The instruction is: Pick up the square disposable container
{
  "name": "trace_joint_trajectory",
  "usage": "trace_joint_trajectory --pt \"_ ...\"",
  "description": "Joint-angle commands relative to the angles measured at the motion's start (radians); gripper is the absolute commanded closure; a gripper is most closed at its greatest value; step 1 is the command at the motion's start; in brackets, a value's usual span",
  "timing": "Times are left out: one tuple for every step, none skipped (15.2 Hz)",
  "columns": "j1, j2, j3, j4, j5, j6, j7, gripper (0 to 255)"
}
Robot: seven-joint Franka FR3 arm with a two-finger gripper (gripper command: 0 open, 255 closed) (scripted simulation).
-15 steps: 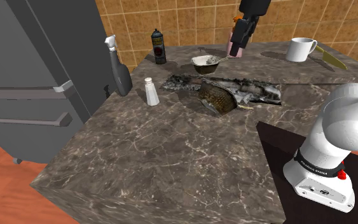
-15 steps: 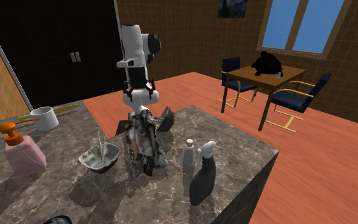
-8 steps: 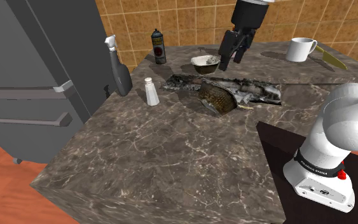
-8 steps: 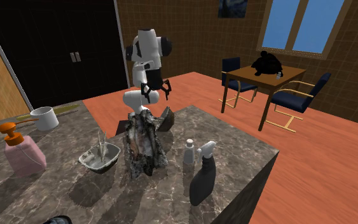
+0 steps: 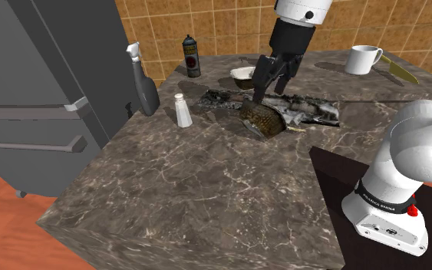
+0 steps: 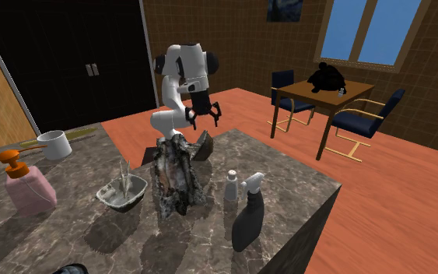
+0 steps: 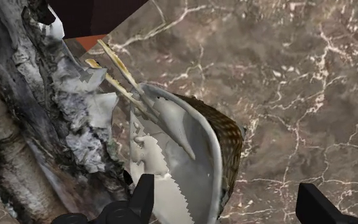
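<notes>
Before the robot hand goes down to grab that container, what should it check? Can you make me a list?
1. Fingers open: ok. The gripper has its fingers wide apart.
2. Aim: ok. The brown woven wall of the container sits between them.
3. Low enough to close: not ok. The gripper hangs above it and touches nothing.
4. Container lying flat: not ok. It tilts against the bark pile.
5. Whether the sticks poking out of it are loose: cannot tell.
</notes>
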Motion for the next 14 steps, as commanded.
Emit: trace_joint_trajectory --pt "0.004 -0.007 0.007 -0.030 0.007 0.024 0.000 0" --pt "0.005 -0.009 0.009 -0.045 0.010 0.037 -0.002 0" --pt "0.006 -0.010 0.011 -0.053 0.012 0.043 -0.002 0" --pt "0.006 -0.010 0.011 -0.053 0.012 0.043 -0.002 0" --pt "0.006 -0.010 0.011 -0.053 0.012 0.043 -0.002 0" --pt "0.005 -0.009 0.010 -0.052 0.011 0.043 -0.003 255" --pt "0.005 -0.009 0.010 -0.052 0.011 0.043 -0.003 255" --pt "0.005 -0.009 0.010 -0.052 0.011 0.043 -0.003 255" --pt "0.005 -0.010 0.010 -0.052 0.011 0.043 -0.003 255" --pt "0.005 -0.009 0.010 -0.052 0.011 0.043 -0.003 255" --pt "0.005 -0.009 0.010 -0.052 0.011 0.043 -0.003 255" --pt "0.005 -0.009 0.010 -0.052 0.011 0.043 -0.003 255" --pt "0.005 -0.009 0.010 -0.052 0.011 0.043 -0.003 255" --pt "0.005 -0.009 0.010 -0.052 0.011 0.044 -0.003 255"
